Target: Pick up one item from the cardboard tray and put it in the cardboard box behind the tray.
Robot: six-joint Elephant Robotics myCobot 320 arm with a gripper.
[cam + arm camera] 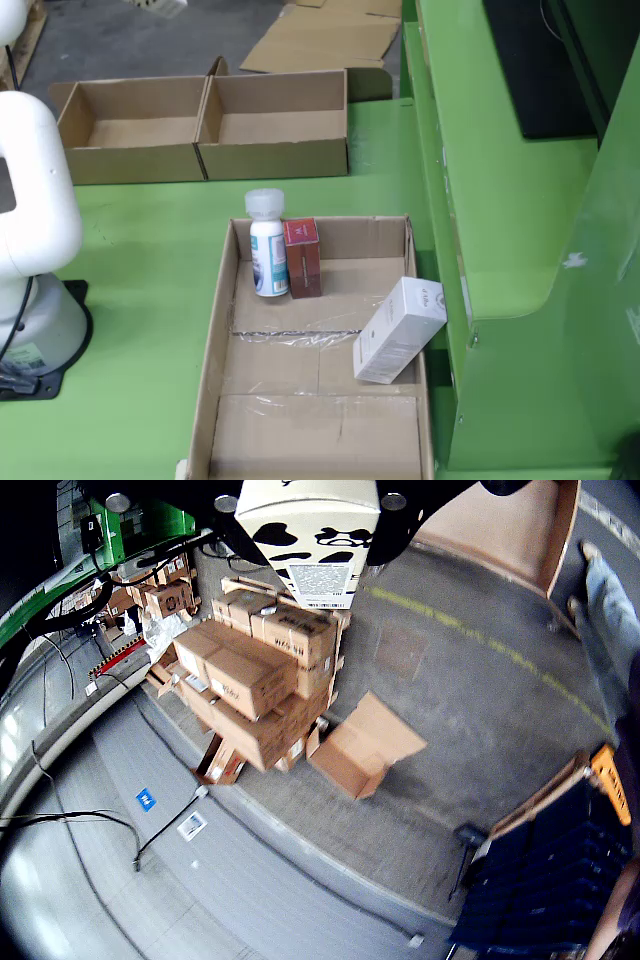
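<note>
In the wrist view my gripper [306, 502] is shut on a cream carton with black patches [312, 555], held between dark jaw parts at the top edge, with a printed label on its lower face. This camera looks out over a warehouse floor, not the table. In the fixed view the cardboard tray [222, 330] holds a white bottle [267, 250], a dark red box [303, 258] and a white box [400, 330] leaning on the right wall. Two open cardboard boxes [280, 120] [130, 125] stand behind the tray. The gripper is out of sight there.
The arm's white base [30, 250] stands left of the tray. A green machine frame [500, 250] rises along the right. In the wrist view, stacked cartons [255, 670], an open box [365, 745], blue crates [560, 870] and a person's legs [610, 620] appear below.
</note>
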